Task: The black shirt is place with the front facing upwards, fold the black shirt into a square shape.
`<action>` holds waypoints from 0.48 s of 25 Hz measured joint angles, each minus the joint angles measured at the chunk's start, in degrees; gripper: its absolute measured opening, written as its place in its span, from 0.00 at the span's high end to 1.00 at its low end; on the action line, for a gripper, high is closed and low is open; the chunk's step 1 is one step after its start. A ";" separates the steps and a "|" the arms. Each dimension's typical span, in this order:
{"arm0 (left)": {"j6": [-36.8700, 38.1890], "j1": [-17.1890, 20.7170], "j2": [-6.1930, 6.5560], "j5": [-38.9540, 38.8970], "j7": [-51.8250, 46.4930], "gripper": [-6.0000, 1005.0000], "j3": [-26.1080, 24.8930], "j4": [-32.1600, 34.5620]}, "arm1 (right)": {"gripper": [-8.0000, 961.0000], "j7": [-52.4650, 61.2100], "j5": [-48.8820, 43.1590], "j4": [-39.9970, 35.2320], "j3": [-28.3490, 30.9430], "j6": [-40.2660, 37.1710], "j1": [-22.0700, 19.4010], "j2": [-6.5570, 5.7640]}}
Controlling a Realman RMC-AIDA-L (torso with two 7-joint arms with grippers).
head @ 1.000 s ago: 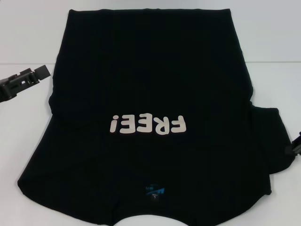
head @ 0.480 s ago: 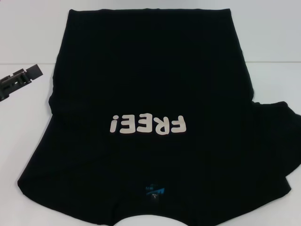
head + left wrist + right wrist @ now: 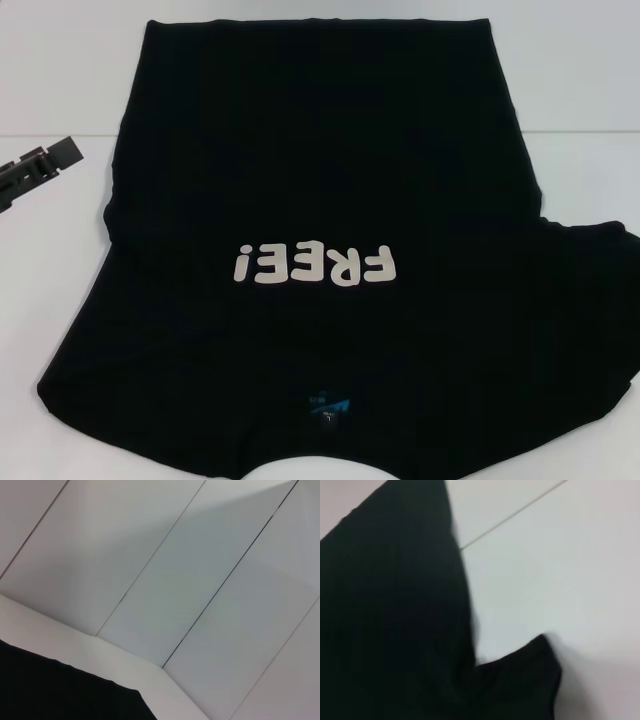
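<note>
Across the white table [image 3: 60, 60] lay the black shirt [image 3: 320, 180], spread front-up and filling most of the head view. Its collar end sat nearest the robot, so the cream letters "FREE!" [image 3: 313, 266] read upside down from the head camera, and the small blue neck label [image 3: 330, 406] showed just above the curved neckline at the near edge. The hem lay at the far side of the table. On the robot's left the sleeve was out of sight, the cloth edge running straight down to a near corner. On the robot's right the sleeve [image 3: 590, 270] was held up off the table by the right pincer, reaching the edge of the view.

The left pincer [image 3: 40, 165] was at the left edge of the head view, well apart from the shirt and over bare table; only part of it showed, and whether it was spread or pressed together I cannot tell. The left wrist view showed a corner of the black cloth [image 3: 60, 690] lying on the table with pale wall panels beyond.

The right pincer did not appear in any view. The right wrist view showed the shirt's side edge and part of the sleeve [image 3: 520, 680] lifted off the table.
</note>
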 joint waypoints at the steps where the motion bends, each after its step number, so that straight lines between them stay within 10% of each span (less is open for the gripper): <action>1: 0.02 0.00 0.00 -0.06 0.00 0.05 -0.01 0.00 | 0.89 -0.12 0.72 -0.02 0.01 -0.84 0.07 0.00; 12: 0.32 0.33 0.13 -2.91 -0.55 0.05 -0.11 0.00 | 0.85 -2.45 15.23 0.23 -4.31 -11.57 2.95 1.36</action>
